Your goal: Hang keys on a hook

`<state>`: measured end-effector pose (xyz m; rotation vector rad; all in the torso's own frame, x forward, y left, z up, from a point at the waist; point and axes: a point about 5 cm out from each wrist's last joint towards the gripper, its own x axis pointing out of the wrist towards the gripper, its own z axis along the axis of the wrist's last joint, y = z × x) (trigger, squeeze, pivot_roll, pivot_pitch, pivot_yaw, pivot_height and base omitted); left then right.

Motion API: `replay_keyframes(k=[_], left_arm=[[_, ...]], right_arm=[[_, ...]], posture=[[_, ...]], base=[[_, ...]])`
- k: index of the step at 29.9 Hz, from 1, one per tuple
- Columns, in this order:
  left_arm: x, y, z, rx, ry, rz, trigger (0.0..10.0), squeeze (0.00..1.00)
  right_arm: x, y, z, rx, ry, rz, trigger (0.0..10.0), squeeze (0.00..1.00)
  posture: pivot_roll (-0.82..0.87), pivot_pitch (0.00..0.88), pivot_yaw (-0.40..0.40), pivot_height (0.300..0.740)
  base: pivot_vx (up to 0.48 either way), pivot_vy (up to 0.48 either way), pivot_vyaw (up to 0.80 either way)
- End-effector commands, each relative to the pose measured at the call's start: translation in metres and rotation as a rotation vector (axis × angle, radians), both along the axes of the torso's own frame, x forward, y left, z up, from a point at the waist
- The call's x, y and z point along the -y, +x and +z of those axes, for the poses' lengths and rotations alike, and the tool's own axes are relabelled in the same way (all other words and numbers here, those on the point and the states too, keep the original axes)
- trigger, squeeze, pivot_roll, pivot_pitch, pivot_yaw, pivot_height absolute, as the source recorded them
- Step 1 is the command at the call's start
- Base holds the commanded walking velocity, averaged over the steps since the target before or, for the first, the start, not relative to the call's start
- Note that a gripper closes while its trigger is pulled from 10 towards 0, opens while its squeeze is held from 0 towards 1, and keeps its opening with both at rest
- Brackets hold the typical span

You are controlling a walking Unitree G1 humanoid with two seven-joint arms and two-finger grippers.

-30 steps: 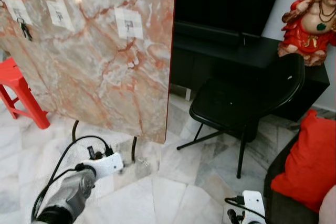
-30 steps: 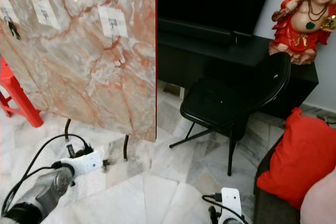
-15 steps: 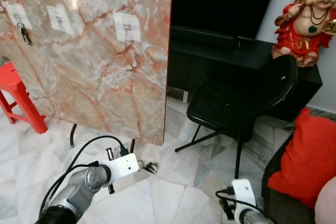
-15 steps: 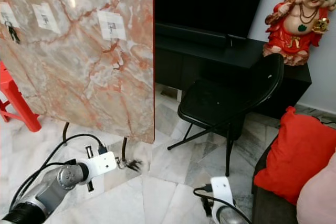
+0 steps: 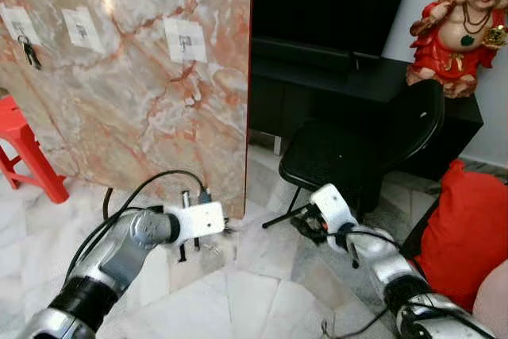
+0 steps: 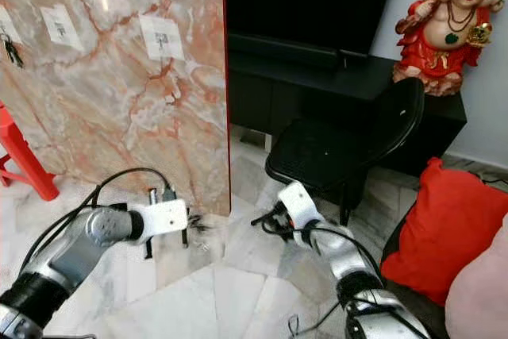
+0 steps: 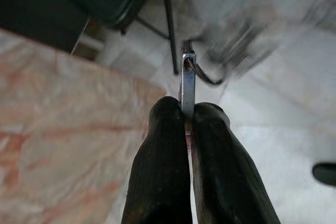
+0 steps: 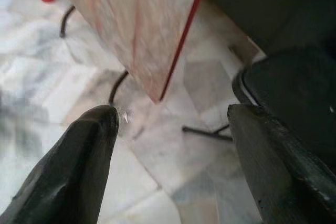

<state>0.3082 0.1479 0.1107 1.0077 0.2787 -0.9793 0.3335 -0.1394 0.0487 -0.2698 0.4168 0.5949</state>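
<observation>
The small bunch of silver metal keys hung low near the floor, pinched edge-on between the pressed-together black fingers of the left end effector, just below the bottom corner of the tall pink-veined marble-patterned panel. The nearest free small hook on a white paper label lay well above it on the panel. The right end effector, fingers spread and empty, hovered beside the black plastic chair, farther from the hooks.
</observation>
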Motion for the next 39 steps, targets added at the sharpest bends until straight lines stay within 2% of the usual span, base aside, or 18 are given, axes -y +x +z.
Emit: replay_keyframes(k=[1,3,6,9,10,14,16,21,22,23,24,28,39], left_arm=[[0.002,0.004,0.010,0.013,-0.012,-0.006,10.0,0.00],[0.007,0.012,0.022,0.046,-0.014,-0.026,10.0,0.00],[0.011,0.015,0.027,0.060,-0.023,-0.035,10.0,0.00],[0.021,0.018,0.038,0.072,-0.055,-0.071,10.0,0.00],[0.028,0.018,0.043,0.068,-0.077,-0.094,10.0,0.00],[0.035,0.018,0.046,0.067,-0.093,-0.117,10.0,0.00],[0.038,0.018,0.046,0.064,-0.104,-0.128,10.0,0.00],[0.039,0.020,0.049,0.082,-0.094,-0.129,10.0,0.00],[0.040,0.021,0.051,0.091,-0.098,-0.129,10.0,0.00],[0.040,0.021,0.051,0.091,-0.098,-0.129,10.0,0.00],[0.042,0.021,0.054,0.102,-0.105,-0.131,10.0,0.00],[0.049,0.021,0.059,0.113,-0.130,-0.150,10.0,0.00],[0.053,0.021,0.060,0.127,-0.139,-0.158,10.0,0.00]], right_arm=[[-0.003,0.004,0.007,0.013,0.018,0.020,10.0,0.00],[-0.010,0.007,0.018,0.037,0.040,0.079,10.0,0.00],[-0.011,0.007,0.020,0.041,0.031,0.106,10.0,0.00],[-0.009,0.005,0.022,0.030,0.022,0.146,10.0,0.00],[-0.006,0.005,0.022,0.021,0.010,0.152,10.0,1.00],[-0.005,0.004,0.024,0.016,-0.006,0.160,10.0,1.00],[-0.008,0.007,0.031,0.030,0.033,0.150,10.0,1.00],[-0.009,0.008,0.033,0.031,0.026,0.151,10.0,1.00],[-0.010,0.008,0.034,0.031,0.032,0.154,10.0,0.60],[-0.010,0.008,0.034,0.031,0.032,0.154,10.0,0.60],[-0.010,0.008,0.035,0.027,0.037,0.162,10.0,0.00],[-0.009,0.006,0.035,0.009,0.016,0.186,10.0,0.00],[-0.015,0.003,0.033,-0.017,0.017,0.225,10.0,0.00]], posture=[[-0.01,0.000,-0.025,0.723],[0.00,0.000,-0.020,0.723],[-0.01,0.000,-0.013,0.723],[-0.02,0.000,-0.006,0.723],[-0.02,0.000,-0.006,0.723],[-0.02,0.000,-0.005,0.723],[-0.02,0.000,-0.003,0.723],[-0.02,0.000,-0.002,0.723],[-0.02,0.000,-0.002,0.723],[-0.02,0.000,-0.002,0.723],[-0.02,0.000,-0.002,0.723],[-0.02,0.000,-0.003,0.723],[-0.02,0.000,-0.002,0.723]], base=[[0.000,0.000,0.00],[0.000,0.000,0.00],[0.000,0.000,0.00],[0.000,0.000,0.00],[0.000,0.000,0.00],[0.000,0.000,0.00],[0.000,0.000,0.00],[0.000,0.000,0.00],[0.000,0.000,0.00],[0.000,0.000,0.00],[0.000,0.000,0.00],[0.000,0.000,0.00],[0.000,0.000,0.00]])
